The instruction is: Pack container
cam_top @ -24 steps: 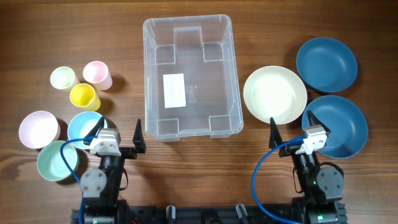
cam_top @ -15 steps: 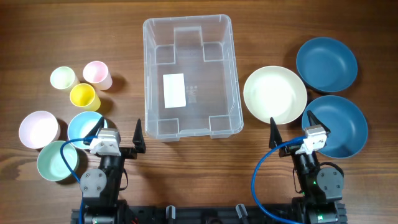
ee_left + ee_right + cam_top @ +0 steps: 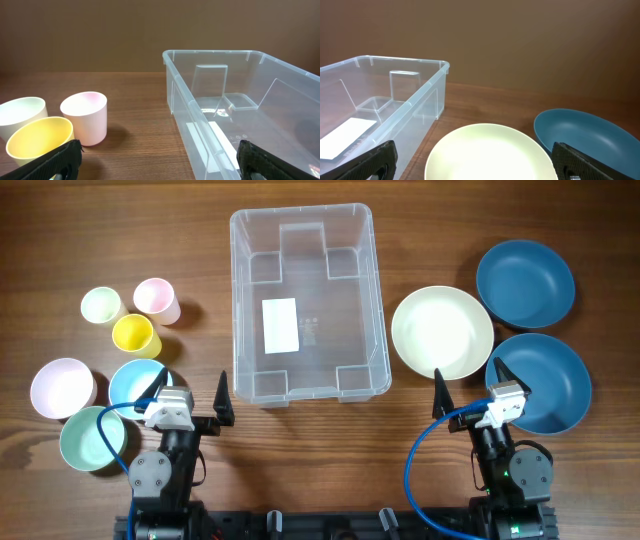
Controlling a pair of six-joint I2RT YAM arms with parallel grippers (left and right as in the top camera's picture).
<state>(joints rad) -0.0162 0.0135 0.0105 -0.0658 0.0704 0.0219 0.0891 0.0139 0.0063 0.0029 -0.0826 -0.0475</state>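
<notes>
The clear plastic container (image 3: 300, 212) stands empty at the table's middle, a white label (image 3: 280, 325) on its base. My left gripper (image 3: 190, 387) is open and empty, near the container's front left corner. In the left wrist view (image 3: 160, 165) the container's rim (image 3: 210, 52) lies ahead to the right. My right gripper (image 3: 469, 380) is open and empty, just before a cream bowl (image 3: 441, 332). In the right wrist view (image 3: 475, 162) the cream bowl (image 3: 485, 152) lies between the jaws, with the container (image 3: 395, 62) to the left.
Left of the container stand a pale green cup (image 3: 101, 305), a pink cup (image 3: 155, 298) and a yellow cup (image 3: 135, 335). Below them are a pink bowl (image 3: 63, 387), a light blue bowl (image 3: 135, 382) and a green bowl (image 3: 92, 438). Two dark blue bowls (image 3: 524, 282) (image 3: 545, 380) sit at the right.
</notes>
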